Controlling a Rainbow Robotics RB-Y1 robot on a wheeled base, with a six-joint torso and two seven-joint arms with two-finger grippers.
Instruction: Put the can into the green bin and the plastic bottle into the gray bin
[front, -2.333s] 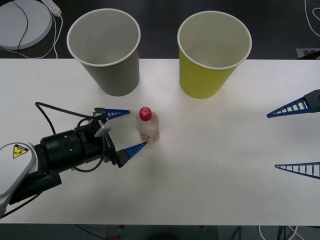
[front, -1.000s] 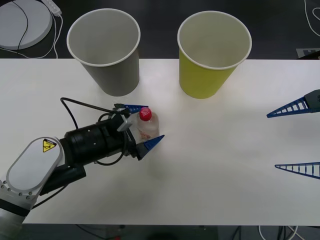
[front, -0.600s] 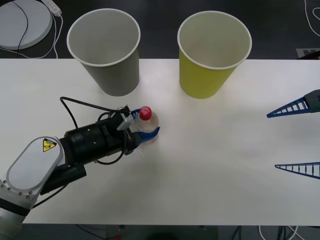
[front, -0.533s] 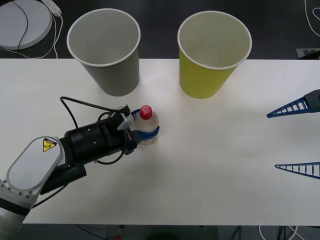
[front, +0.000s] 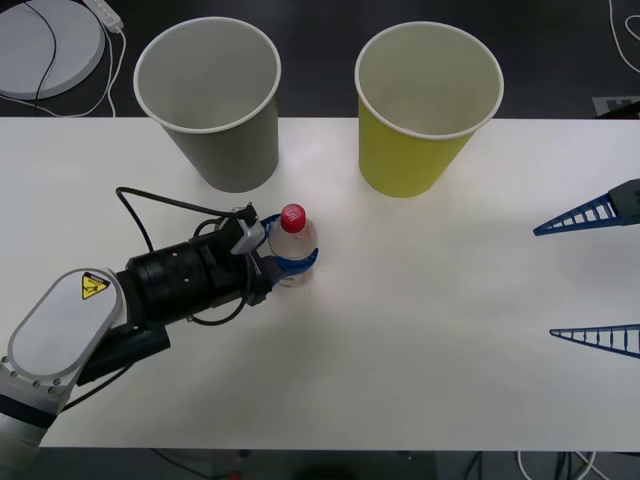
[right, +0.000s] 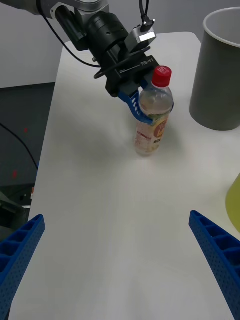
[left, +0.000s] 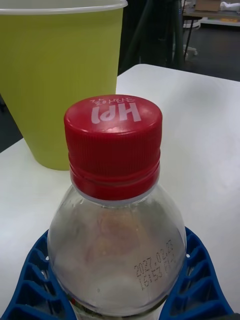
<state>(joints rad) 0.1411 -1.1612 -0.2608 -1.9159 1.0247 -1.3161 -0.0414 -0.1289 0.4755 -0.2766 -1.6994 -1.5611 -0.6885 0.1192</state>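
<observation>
The plastic bottle (front: 296, 248) stands upright mid-table, clear with a red cap and a white-orange label, and also appears in the right wrist view (right: 152, 120) and close up in the left wrist view (left: 117, 220). My left gripper (front: 290, 255) is shut around the bottle's body, blue fingers (left: 35, 280) bent round both sides. The gray bin (front: 213, 100) stands behind it to the left, the green bin (front: 425, 105) behind to the right. My right gripper (front: 590, 278) hangs open at the table's right edge, nothing between its fingers. The can is out of view.
A white round device (front: 45, 45) with cables lies on the dark floor beyond the far left corner. White tabletop (front: 430, 330) stretches between the bottle and my right gripper.
My left gripper moved in around the bottle and closed on it; its fingers now wrap the body. The bottle has shifted slightly. The right arm has not moved.
</observation>
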